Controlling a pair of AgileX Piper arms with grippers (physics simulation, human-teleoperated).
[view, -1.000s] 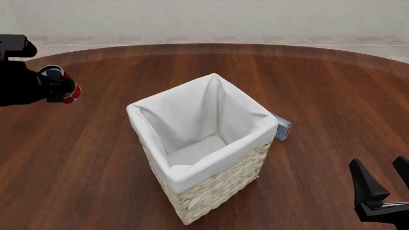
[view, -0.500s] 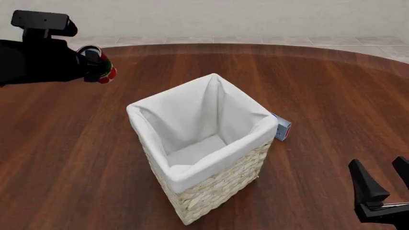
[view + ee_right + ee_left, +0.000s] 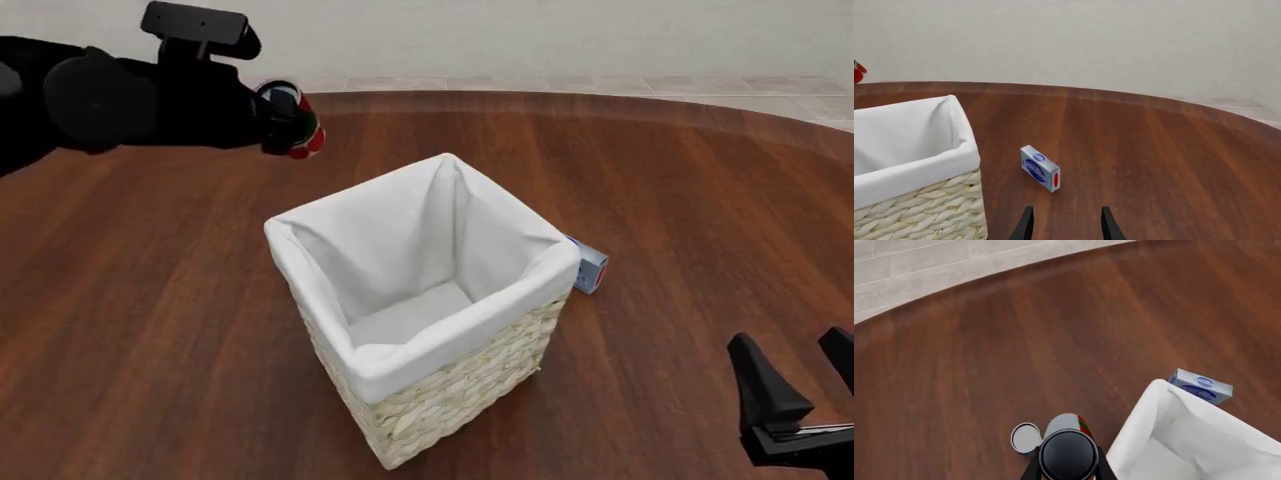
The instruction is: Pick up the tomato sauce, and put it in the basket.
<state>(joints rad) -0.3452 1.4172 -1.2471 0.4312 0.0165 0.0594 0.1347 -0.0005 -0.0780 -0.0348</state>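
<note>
Left arm: yours reaches in from 9 o'clock in the front view, raised well above the tabletop [image 3: 694, 180], its black body roughly level. The left pincer [image 3: 287, 118] is clenched on the tomato sauce [image 3: 296, 120], carried in the air near the basket [image 3: 441, 400], off its rim toward 10 o'clock and not yet over the opening. In the left wrist view the can's red side [image 3: 1084, 424] shows just beside the basket's white lining [image 3: 1174, 440], partly hidden behind the pincer's rounded black housing.

Right arm: yours sits low at 5 o'clock. The right pincer [image 3: 1064, 222] is released, its two dark fingers [image 3: 763, 378] spread and holding nothing, pointing toward the small box [image 3: 1040, 168].

Tomato sauce: small cylindrical tin, red label with a green band, grey end face.

Basket: tall, rectangular, pale woven straw in coarse plaited bands; smooth white cloth lines the inside and folds over the rim, slightly creased at the corners. It stands upright at the centre of the tabletop.

Small box: blue-grey carton with a red mark, lying at 3 o'clock from the basket, just beside its wall.

Tabletop: round-edged, dark reddish wood with long straight grain and a mild sheen.
</note>
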